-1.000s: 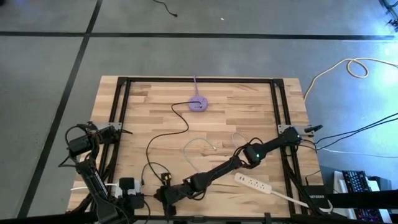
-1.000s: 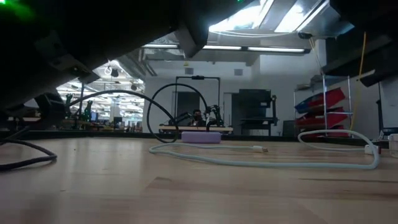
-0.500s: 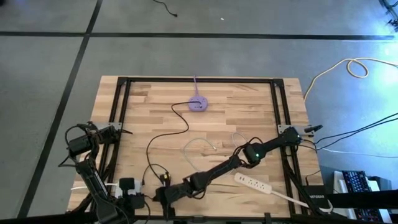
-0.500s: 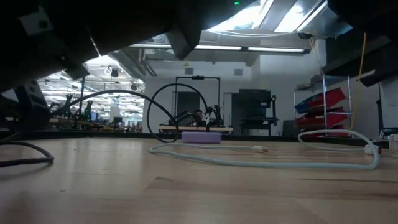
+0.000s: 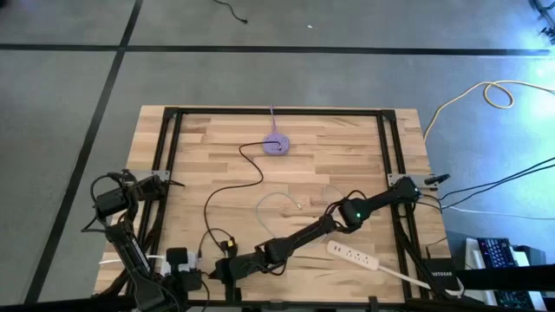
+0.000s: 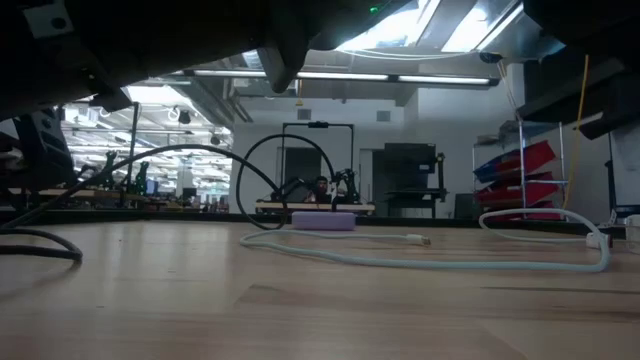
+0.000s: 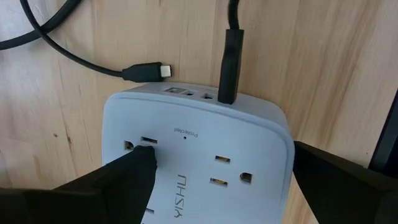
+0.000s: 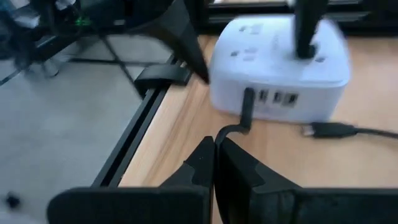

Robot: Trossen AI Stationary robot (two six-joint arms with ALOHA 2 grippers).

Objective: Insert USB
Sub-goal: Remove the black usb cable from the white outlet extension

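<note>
A white outlet block [image 7: 199, 162] with USB ports lies on the table near its front left corner [image 5: 178, 257]. My left gripper [image 7: 222, 155] stands over it, one finger on either side. A black USB plug [image 7: 229, 68] sticks in one port, and its cable bends away [image 8: 231, 132]. A second black connector [image 7: 149, 73] lies loose beside the block. My right gripper [image 8: 216, 155] is shut on the plug's cable. It is nearly level, and its tips are at the cable's bend. My left gripper spans the white block across its width, one finger [image 7: 124, 183] at the side by the outlet slots [image 7: 121, 140], the other [image 7: 336, 180] at the opposite side [image 7: 287, 140]. The fingers come from above, pointing down. The block lies flat on the table.
A purple round hub [image 5: 276, 146] sits at the far middle, with a black cable looping from it toward the front. A white cable [image 5: 277, 204] lies mid-table. A white power strip [image 5: 354, 255] lies at the front right. A black frame [image 5: 165, 147] edges the table.
My right gripper has turned a little at the wrist and edged toward the white block, staying shut. The block and my left gripper have kept still.
</note>
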